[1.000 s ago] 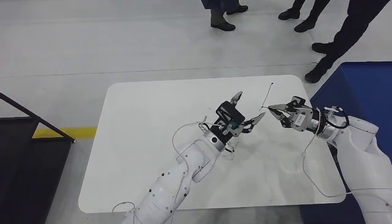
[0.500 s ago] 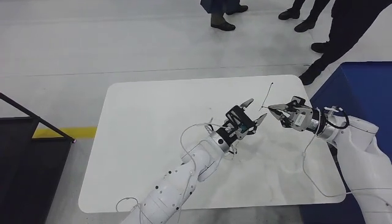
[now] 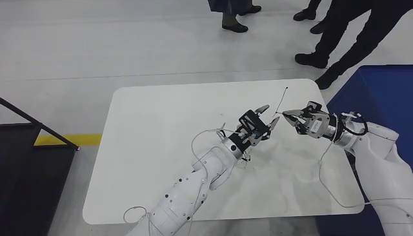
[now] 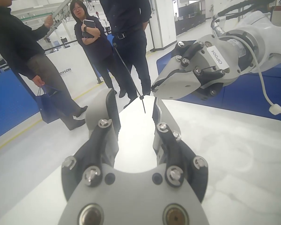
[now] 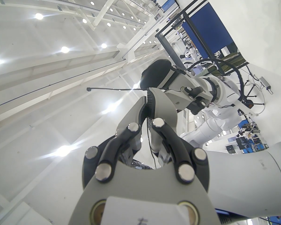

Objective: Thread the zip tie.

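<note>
Black plastic zip tie (image 3: 282,100) is pinched near its lower end by the right pincer (image 3: 287,115), which is clamped tight on it. The strap sticks up at a slant over the far right part of the white worktop (image 3: 161,146), clear of the surface as far as I can see. The left pincer (image 3: 268,115) sits just beside it, fingers partly open with nothing in them, pointing at the right one. From the left wrist camera, a short bit of the zip tie (image 4: 128,73) pokes down below the right pincer (image 4: 152,89) and lines up with the gap of the left pincer (image 4: 134,97). Can't tell if it's actually between the fingers or a bit beyond them.
</note>
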Available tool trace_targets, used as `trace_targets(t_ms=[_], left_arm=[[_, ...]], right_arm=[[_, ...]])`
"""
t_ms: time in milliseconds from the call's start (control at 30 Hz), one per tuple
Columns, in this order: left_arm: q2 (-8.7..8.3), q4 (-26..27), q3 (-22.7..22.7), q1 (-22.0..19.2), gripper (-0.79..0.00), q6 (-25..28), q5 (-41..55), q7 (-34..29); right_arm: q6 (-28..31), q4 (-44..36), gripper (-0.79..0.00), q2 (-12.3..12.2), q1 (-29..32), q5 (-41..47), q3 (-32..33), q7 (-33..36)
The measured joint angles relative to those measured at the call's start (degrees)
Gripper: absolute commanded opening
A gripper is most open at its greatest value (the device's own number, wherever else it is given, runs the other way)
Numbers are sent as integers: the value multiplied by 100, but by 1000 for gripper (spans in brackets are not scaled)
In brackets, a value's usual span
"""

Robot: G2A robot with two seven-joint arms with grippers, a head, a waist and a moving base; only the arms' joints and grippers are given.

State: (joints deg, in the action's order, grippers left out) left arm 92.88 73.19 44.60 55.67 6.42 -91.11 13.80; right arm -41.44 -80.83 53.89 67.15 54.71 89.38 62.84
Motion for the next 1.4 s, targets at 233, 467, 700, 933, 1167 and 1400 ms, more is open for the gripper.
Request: trace_targets(t_ms=[233,467,700,933,1167,1400], left_arm=[[14,-12,25,16,-745,-15,-48,-22],[22,8,28,38,-785,-2,-142,-10],[25,25,40,81,-785,1,-229,-2],[22,17,26,102,-785,93,-382,-126],[19,62,3,135,-785,117,-545,-140],[9,115,10,157,-785,172,-691,-194]], right_arm=[[0,0,-785,0,0,0,0,0],[0,0,-785,0,0,0,0,0],[0,0,-785,0,0,0,0,0],[145,-160,-785,-3,75,215,131,-235],[215,-240,-785,-34,33,597,457,-485],[179,-355,-785,-65,-10,735,568,-613]])
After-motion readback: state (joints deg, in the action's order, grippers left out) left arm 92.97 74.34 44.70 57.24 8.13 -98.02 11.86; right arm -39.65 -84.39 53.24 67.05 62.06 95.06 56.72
